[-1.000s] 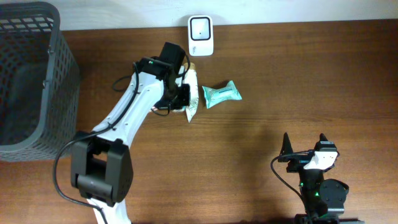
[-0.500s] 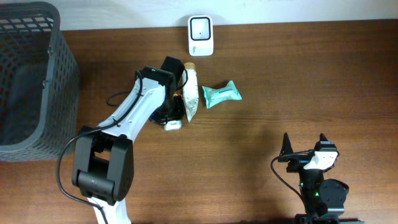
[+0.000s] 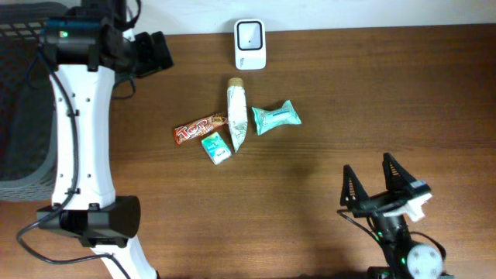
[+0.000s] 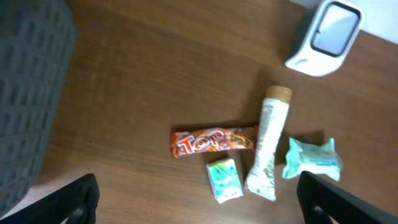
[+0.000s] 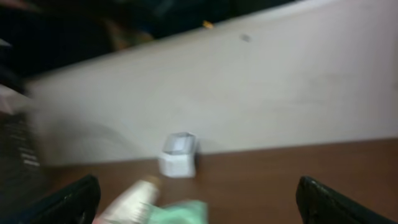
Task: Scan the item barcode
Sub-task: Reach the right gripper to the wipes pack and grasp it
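Note:
Several snack items lie mid-table: a red Top bar (image 3: 200,130) (image 4: 214,141), a small green-white packet (image 3: 217,147) (image 4: 224,180), a white pouch (image 3: 237,116) (image 4: 268,152) and a teal packet (image 3: 275,118) (image 4: 313,158). The white barcode scanner (image 3: 249,44) (image 4: 326,37) (image 5: 178,154) stands at the back edge. My left gripper (image 3: 151,53) (image 4: 198,205) hangs open and empty, high at the back left, well away from the items. My right gripper (image 3: 384,186) (image 5: 198,205) is open and empty near the front right; its view is blurred.
A dark grey mesh basket (image 3: 23,101) (image 4: 31,93) stands at the left edge, under the raised left arm. A light wall runs behind the table's far edge.
The left gripper opened, let go among the items, and swung up to the back left. The Top bar and the small packet now lie uncovered. The right gripper shifted slightly.

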Controlling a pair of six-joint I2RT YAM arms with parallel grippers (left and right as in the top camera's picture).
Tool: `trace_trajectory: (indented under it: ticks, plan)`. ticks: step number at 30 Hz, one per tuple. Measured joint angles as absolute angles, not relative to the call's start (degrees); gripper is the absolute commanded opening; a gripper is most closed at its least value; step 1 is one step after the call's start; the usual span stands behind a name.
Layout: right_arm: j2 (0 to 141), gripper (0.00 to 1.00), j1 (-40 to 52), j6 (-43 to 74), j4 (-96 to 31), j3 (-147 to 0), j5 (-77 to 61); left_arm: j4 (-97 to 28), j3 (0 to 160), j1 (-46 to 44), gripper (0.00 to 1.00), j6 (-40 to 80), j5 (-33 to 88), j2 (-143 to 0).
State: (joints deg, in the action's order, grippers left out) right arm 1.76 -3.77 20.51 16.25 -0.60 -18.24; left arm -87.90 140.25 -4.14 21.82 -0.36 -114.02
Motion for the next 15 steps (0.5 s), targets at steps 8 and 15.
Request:
trace_trajectory:
  ticks: [8,15]
  plan:
    - [20.7,0.98,-3.8,22.6,4.0,-29.8,-18.7,-88.1,140.2,-2.8,0.99,21.8,-0.8,-114.0]
    - [66.0,0.77,-4.0,14.9,-37.6,-74.8,-35.2,-88.2,140.2,-2.8,0.99,21.8,-0.9,-114.0]
